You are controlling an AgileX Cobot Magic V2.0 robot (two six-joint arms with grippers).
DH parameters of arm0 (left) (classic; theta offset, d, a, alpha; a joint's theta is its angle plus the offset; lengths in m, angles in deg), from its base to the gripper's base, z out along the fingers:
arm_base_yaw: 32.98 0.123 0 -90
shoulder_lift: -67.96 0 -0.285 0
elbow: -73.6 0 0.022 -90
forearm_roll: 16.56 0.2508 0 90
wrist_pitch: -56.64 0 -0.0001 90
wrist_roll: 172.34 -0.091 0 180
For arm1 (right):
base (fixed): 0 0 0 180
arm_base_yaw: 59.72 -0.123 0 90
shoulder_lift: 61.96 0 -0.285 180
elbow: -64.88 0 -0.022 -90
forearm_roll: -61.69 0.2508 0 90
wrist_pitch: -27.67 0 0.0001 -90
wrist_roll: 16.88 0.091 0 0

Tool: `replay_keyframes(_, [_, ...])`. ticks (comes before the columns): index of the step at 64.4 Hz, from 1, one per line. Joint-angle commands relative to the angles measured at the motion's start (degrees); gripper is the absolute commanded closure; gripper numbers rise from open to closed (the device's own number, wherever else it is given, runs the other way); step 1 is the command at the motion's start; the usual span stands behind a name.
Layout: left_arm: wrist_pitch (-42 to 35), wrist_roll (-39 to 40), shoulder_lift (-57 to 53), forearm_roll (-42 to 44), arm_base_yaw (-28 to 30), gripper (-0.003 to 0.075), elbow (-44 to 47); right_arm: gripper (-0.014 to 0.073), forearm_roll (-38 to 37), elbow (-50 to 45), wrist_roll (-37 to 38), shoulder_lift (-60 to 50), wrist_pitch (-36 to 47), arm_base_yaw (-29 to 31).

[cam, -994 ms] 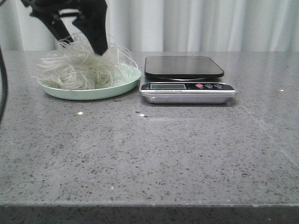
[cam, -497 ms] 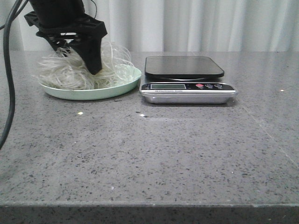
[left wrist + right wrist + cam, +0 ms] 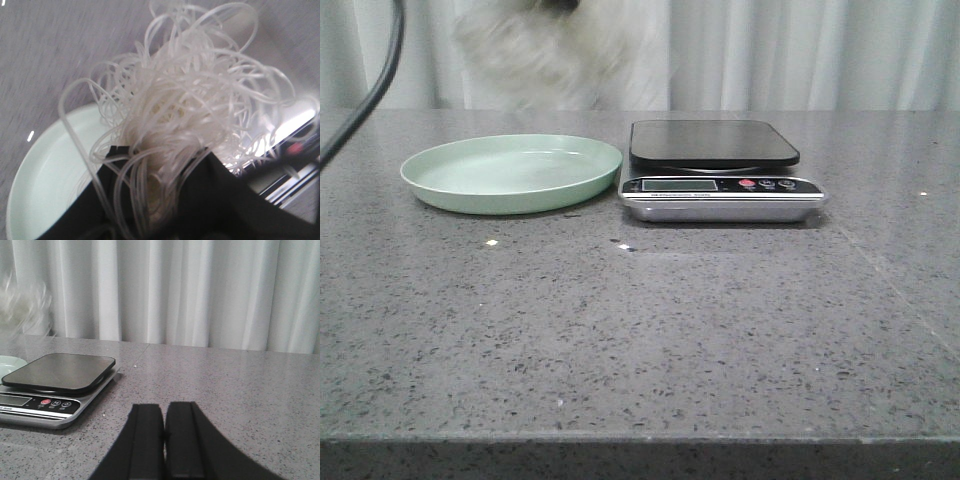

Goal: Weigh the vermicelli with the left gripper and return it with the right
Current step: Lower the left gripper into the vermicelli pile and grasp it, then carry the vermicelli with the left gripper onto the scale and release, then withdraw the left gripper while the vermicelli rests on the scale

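Note:
The vermicelli (image 3: 548, 55), a fluffy white tangle of strands, hangs blurred in the air above the pale green plate (image 3: 510, 172), near the top edge of the front view. In the left wrist view my left gripper (image 3: 160, 155) is shut on the vermicelli (image 3: 185, 105), with the bare plate (image 3: 47, 180) below. The scale (image 3: 715, 168), black platform over a silver base, stands right of the plate. My right gripper (image 3: 164, 410) is shut and empty, low over the table right of the scale (image 3: 55, 382). The vermicelli shows faintly in the right wrist view (image 3: 22, 305).
A black cable (image 3: 365, 95) hangs at the far left of the front view. White curtains (image 3: 800, 50) close off the back of the grey speckled table (image 3: 640, 330).
My left gripper closed on the vermicelli in the plate and lifted it up, almost out of the front view. The plate now holds nothing.

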Motion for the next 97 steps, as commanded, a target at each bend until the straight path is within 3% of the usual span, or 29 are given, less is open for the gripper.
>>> replay_keyframes(1, [-4.95, -0.01, -2.38, -3.94, -1.91, 0.0594, -5.12, 0.0414, 0.08, 0.48, -0.42, -0.96, 4.75, 0.28])
replay_keyframes(23, [-13.42, -0.09, 5.93, -3.21, -9.63, 0.0593, -5.65, 0.0414, 0.08, 0.48, -0.42, -0.96, 4.75, 0.28])
replay_keyframes(30, [-11.99, -0.09, 8.62, -2.93, -10.28, 0.0562, -5.65, 0.0414, 0.08, 0.48, -0.42, -0.96, 4.75, 0.28])
replay_keyframes(36, [-9.72, -0.09, 10.17, -2.78, -10.28, 0.0484, -5.65, 0.0414, 0.08, 0.48, -0.42, -0.96, 4.75, 0.28])
replay_keyframes(47, [-7.49, -0.09, 10.21, -2.78, -9.93, 0.0272, -7.50, 0.0414, 0.08, 0.48, -0.42, -0.96, 4.75, 0.28])
replay_keyframes(53, [-3.65, -0.09, 10.21, -2.78, -9.59, 0.0216, -11.59, 0.0414, 0.08, 0.48, -0.42, -0.96, 4.75, 0.28])
replay_keyframes(71, [5.48, -1.28, 9.28, -2.57, -8.98, 0.0216, -24.43, 0.0414, 0.08, 0.48, -0.42, -0.96, 4.75, 0.28])
replay_keyframes(86, [6.56, -2.03, 2.40, -2.63, -6.17, 0.0217, -23.66, 0.0414, 0.08, 0.48, -0.42, -0.96, 4.75, 0.28])
replay_keyframes(97, [6.56, -2.46, -4.43, -2.63, -1.06, 0.0217, -19.80, 0.0414, 0.08, 0.48, -0.42, -0.96, 4.75, 0.28])
